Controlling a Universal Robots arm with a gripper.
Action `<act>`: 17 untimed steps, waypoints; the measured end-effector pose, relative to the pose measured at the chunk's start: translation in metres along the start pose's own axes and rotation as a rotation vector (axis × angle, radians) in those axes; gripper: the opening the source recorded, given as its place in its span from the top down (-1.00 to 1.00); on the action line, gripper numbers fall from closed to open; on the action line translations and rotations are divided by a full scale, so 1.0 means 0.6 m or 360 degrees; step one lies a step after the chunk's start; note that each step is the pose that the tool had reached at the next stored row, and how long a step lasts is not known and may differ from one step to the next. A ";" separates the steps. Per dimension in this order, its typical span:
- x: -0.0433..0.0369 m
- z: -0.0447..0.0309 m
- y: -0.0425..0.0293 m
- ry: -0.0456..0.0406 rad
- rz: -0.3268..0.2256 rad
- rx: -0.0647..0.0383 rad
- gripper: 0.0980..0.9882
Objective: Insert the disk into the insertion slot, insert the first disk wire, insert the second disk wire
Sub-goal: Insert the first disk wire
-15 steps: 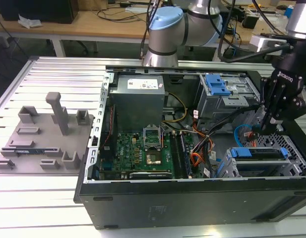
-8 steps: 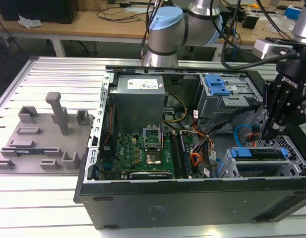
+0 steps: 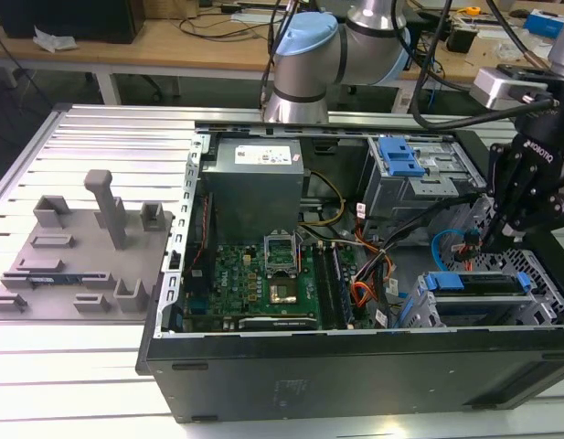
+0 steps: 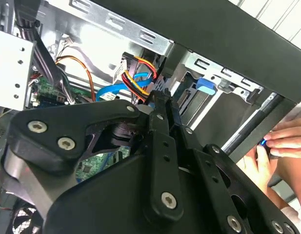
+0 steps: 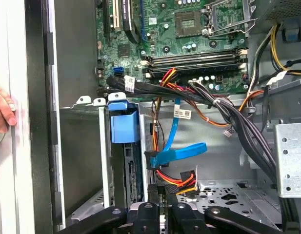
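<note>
Computer case [image 3: 355, 366] lies open on the ribbed counter [image 3: 80, 393] in my exterior view, holding a motherboard [image 3: 254, 274] and a grey power supply [image 3: 254, 178]. At the lower right of the frame I see the insertion slot [image 3: 542, 274], its perforated wall showing. The disk [image 3: 487, 283] is seated inside it behind a blue carrier [image 3: 446, 282]. A taller bay [image 3: 419, 187] with a blue latch [image 3: 400, 155] sits above it in the frame. The hand [image 3: 484, 245] hangs at the right, tips just behind the slot.

In the second wrist view the hand [image 4: 159, 100] is closed on the plug of the red-and-yellow disk wire [image 4: 138, 80], and the blue disk wire [image 4: 111, 90] loops just beside it. A person's hands hold a small object beyond the case at the right edge.

In the first wrist view the disk [image 5: 132, 175] sits edge-on in the slot under the blue carrier [image 5: 123, 124]. At bottom centre the hand [image 5: 165, 190] pinches the red-and-yellow disk wire [image 5: 177, 176] beside the disk's end. The blue disk wire [image 5: 182, 152] ends close by; I cannot tell whether it is plugged in.
</note>
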State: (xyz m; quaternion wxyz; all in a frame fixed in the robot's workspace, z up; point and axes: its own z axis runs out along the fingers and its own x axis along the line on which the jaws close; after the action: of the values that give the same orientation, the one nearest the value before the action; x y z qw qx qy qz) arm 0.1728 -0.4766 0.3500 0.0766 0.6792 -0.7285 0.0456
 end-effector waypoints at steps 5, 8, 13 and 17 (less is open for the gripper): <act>0.000 -0.001 0.000 -0.0001 0.0016 -0.0003 0.85; 0.000 -0.001 0.000 -0.0001 0.0030 -0.0005 0.85; 0.006 0.000 0.000 -0.0046 0.0028 -0.0009 0.85; 0.013 0.002 -0.001 -0.0076 0.0026 -0.0011 0.85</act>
State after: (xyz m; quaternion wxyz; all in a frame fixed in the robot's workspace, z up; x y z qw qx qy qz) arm 0.1729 -0.4844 0.3504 0.0610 0.6739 -0.7358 0.0275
